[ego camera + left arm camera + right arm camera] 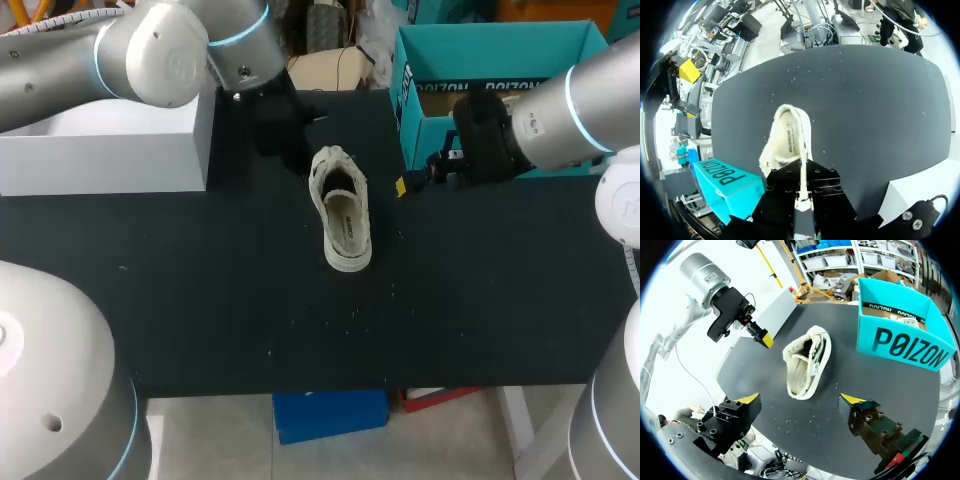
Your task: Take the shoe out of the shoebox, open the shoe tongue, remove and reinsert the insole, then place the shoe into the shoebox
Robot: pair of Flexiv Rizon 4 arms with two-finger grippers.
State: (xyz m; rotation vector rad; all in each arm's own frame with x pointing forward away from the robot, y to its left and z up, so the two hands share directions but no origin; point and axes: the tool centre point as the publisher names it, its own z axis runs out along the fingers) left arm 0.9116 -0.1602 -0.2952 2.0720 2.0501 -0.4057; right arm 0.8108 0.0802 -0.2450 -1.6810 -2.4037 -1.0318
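Note:
A cream low shoe (pixel 342 215) lies on the black table (pixel 200 300), heel toward the front edge, its insole showing inside. My left gripper (pixel 293 152) sits at the shoe's far end. In the left wrist view the shoe (pixel 786 137) is just ahead of that gripper (pixel 802 169), whose fingers stand close together on a thin white lace (pixel 802 177) running from the shoe. My right gripper (pixel 412 182) hangs open to the right of the shoe, in front of the teal shoebox (pixel 490 60). From the right wrist, the shoe (pixel 805 360) lies ahead of the wide-open gripper (pixel 800 400).
A white block (pixel 110 150) stands at the back left, beside my left arm. The shoebox (pixel 905 335) is open on top and stands at the back right corner. The front half of the table holds only small specks.

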